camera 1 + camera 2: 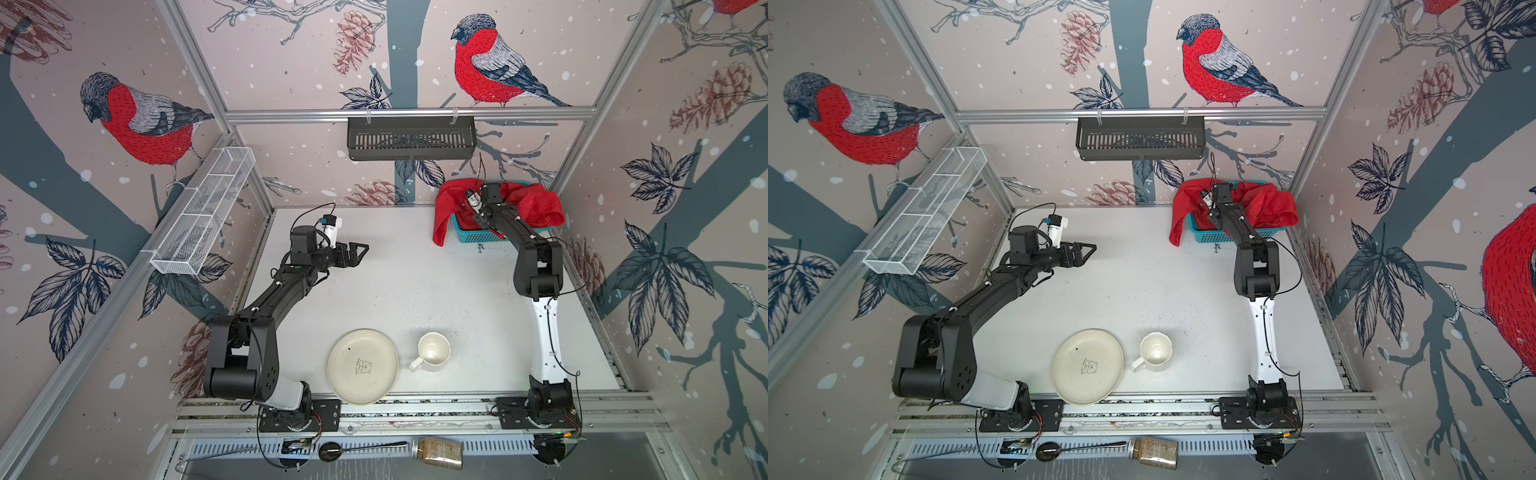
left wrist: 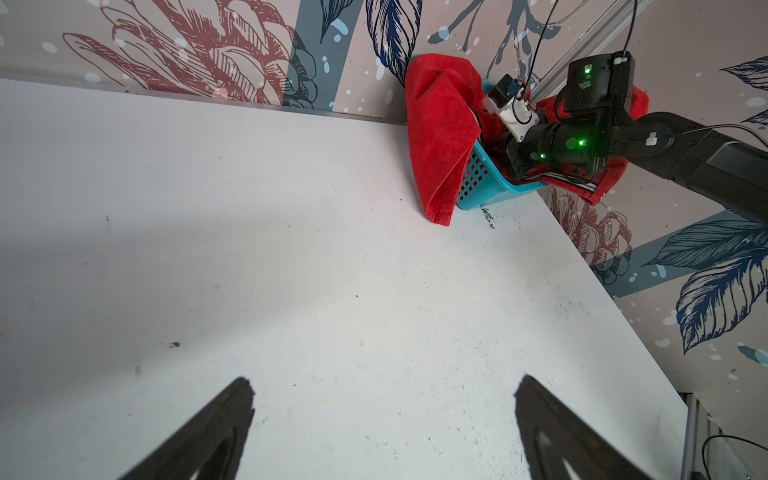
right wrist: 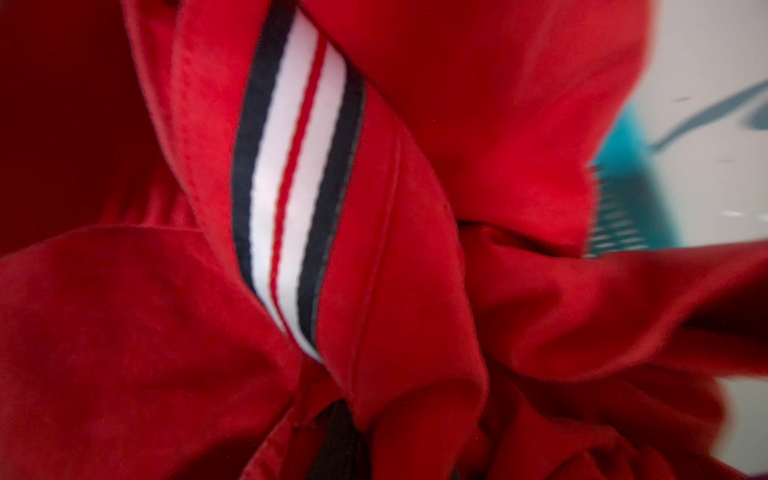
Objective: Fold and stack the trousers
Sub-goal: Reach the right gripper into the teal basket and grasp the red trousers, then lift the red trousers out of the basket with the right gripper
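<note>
Red cloth fills the far right corner: the trousers (image 1: 536,203) lie heaped in and over a teal basket (image 1: 478,237) that stands on the white table (image 1: 415,282) against the back wall. One loose end spills over the basket's side nearest the middle of the table and hangs down to the tabletop, and another bunch drapes over the opposite rim. The right arm reaches down into this heap, and its wrist view is almost all red folds, crossed by the striped band (image 3: 291,187) of white, red and dark lines. The right gripper (image 3: 338,440) shows only as a dark tip where the folds gather, so I cannot tell whether it is clamped on the cloth. The left gripper (image 1: 359,251) hovers over the table's left half, well apart from the basket, fingers (image 2: 232,411) spread wide. A cream plate (image 1: 362,366) and a mug (image 1: 432,351) sit near the front edge.
</note>
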Robot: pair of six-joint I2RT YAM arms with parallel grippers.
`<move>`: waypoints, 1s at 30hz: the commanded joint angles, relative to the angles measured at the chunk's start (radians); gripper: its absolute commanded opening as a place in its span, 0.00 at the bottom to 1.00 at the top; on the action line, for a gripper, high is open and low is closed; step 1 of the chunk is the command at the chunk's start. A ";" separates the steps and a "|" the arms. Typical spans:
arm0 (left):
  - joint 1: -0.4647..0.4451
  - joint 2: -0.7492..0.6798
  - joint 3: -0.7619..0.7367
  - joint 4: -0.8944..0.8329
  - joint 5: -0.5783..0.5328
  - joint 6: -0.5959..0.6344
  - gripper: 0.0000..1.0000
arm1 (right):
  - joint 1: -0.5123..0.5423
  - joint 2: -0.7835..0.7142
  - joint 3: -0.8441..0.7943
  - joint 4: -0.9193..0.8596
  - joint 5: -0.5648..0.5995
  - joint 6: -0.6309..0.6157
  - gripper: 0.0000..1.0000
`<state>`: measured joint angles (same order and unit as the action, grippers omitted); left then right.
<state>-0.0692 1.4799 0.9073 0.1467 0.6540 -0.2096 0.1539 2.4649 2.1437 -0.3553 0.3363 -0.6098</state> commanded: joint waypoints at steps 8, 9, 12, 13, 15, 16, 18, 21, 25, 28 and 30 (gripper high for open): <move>-0.001 -0.058 -0.027 0.025 -0.016 -0.009 0.98 | 0.152 -0.573 -0.459 0.747 0.306 -0.289 0.04; -0.001 -0.066 -0.031 0.027 -0.027 -0.016 0.98 | 0.170 -0.616 -0.491 0.780 0.308 -0.307 0.04; -0.002 -0.091 -0.041 0.030 -0.077 -0.027 0.98 | 0.236 -0.733 -0.550 0.797 0.265 -0.309 0.03; -0.001 -0.103 -0.044 0.031 -0.107 -0.037 0.98 | 0.261 -0.776 -0.565 0.780 0.225 -0.292 0.04; -0.001 -0.127 -0.056 0.044 -0.149 -0.048 0.98 | 0.308 -0.848 -0.574 0.724 0.126 -0.227 0.03; -0.001 -0.140 -0.068 0.055 -0.169 -0.058 0.98 | 0.340 -0.880 -0.576 0.696 0.074 -0.201 0.04; -0.001 -0.163 -0.097 0.089 -0.197 -0.087 0.98 | 0.425 -0.919 -0.573 0.675 0.044 -0.214 0.04; -0.001 -0.194 -0.153 0.146 -0.217 -0.138 0.98 | 0.575 -0.954 -0.545 0.675 0.033 -0.263 0.03; -0.001 -0.245 -0.215 0.174 -0.254 -0.194 0.98 | 0.759 -0.971 -0.454 0.655 -0.042 -0.276 0.03; -0.001 -0.314 -0.263 0.185 -0.315 -0.223 0.98 | 0.903 -0.945 -0.377 0.659 -0.056 -0.342 0.04; -0.001 -0.364 -0.289 0.190 -0.358 -0.234 0.98 | 0.981 -0.921 -0.323 0.659 -0.074 -0.368 0.04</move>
<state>-0.0692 1.1568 0.6411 0.2741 0.3752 -0.3992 1.0672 1.5265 1.7660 0.2195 0.3340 -0.9009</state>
